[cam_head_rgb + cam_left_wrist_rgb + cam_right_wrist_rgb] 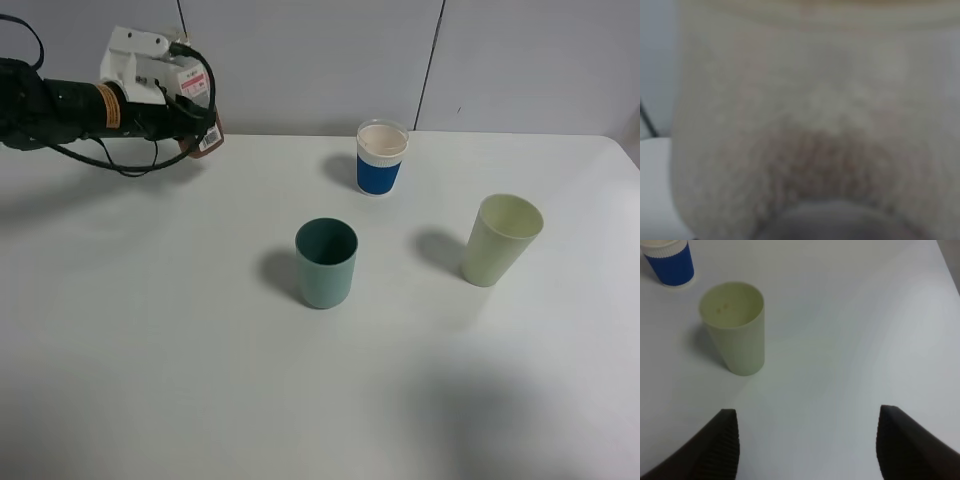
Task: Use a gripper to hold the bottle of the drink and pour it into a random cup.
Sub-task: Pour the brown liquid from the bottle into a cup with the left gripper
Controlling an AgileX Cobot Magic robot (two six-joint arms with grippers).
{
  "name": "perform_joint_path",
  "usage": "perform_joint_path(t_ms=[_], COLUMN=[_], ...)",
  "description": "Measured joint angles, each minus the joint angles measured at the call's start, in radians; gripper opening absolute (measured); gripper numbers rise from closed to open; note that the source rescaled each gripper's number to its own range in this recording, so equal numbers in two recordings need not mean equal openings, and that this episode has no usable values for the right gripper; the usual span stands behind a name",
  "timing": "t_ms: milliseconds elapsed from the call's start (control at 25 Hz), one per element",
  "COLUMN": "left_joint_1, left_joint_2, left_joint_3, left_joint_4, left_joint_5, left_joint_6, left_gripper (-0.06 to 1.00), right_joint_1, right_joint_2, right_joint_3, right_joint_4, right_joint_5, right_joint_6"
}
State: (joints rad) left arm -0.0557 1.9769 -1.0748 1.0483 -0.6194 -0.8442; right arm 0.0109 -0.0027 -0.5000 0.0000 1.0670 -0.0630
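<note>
In the upper left of the high view, the bottle is pinched in the left claw and held above the counter. The teal cup is set upright at the frame's centre, well apart. The right claw is spread, near the pale yellow-green cup.

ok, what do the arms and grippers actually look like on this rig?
Left arm: bulky black tube, orange-yellow label band, white bracket on top, black cable looping underneath. Left gripper is black. Right gripper: two dark, broad fingers with ribbed inner faces. Rest of the right arm is out of view.
</note>
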Motion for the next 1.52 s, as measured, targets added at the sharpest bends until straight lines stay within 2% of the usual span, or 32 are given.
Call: perform_joint_path(t_ms=[160, 280, 400, 600, 680, 960, 1200, 1320, 1520], left_joint_1=[-0.079, -0.132, -0.179, -0.265, -0.297, -0.374, -0.437, -0.47, -0.525], left_joint_2=[-0.108, -0.179, -0.238, -0.317, -0.344, -0.427, -0.452, -0.452, -0.452], left_joint_3=[0.041, 0.048, 0.048, 0.05, 0.063, 0.188, 0.236, 0.238, 0.238], left_joint_4=[-0.202, -0.329, -0.436, -0.589, -0.63, -0.757, -0.833, -0.886, -1.017], left_joint_5=[0.208, 0.373, 0.528, 0.689, 0.722, 0.753, 0.831, 0.862, 0.864], left_joint_6=[0.009, 0.066, 0.191, 0.442, 0.517, 0.682, 0.825, 0.917, 1.138], left_gripper=[0.03, 0.03, 0.03, 0.03, 0.03, 0.03, 0.03, 0.03, 0.03], right_joint_1=[0.0, 0.0, 0.0, 0.0, 0.0, 0.0, 0.0, 0.0, 0.0], right_joint_2=[0.0, 0.0, 0.0, 0.0, 0.0, 0.0, 0.0, 0.0, 0.0], right_joint_3=[0.0, 0.0, 0.0, 0.0, 0.0, 0.0, 0.0, 0.0, 0.0], right_joint_4=[0.0, 0.0, 0.0, 0.0, 0.0, 0.0, 0.0, 0.0, 0.0], right_joint_5=[0.0, 0.0, 0.0, 0.0, 0.0, 0.0, 0.0, 0.0, 0.0], right_joint_6=[0.0, 0.0, 0.0, 0.0, 0.0, 0.0, 0.0, 0.0, 0.0])
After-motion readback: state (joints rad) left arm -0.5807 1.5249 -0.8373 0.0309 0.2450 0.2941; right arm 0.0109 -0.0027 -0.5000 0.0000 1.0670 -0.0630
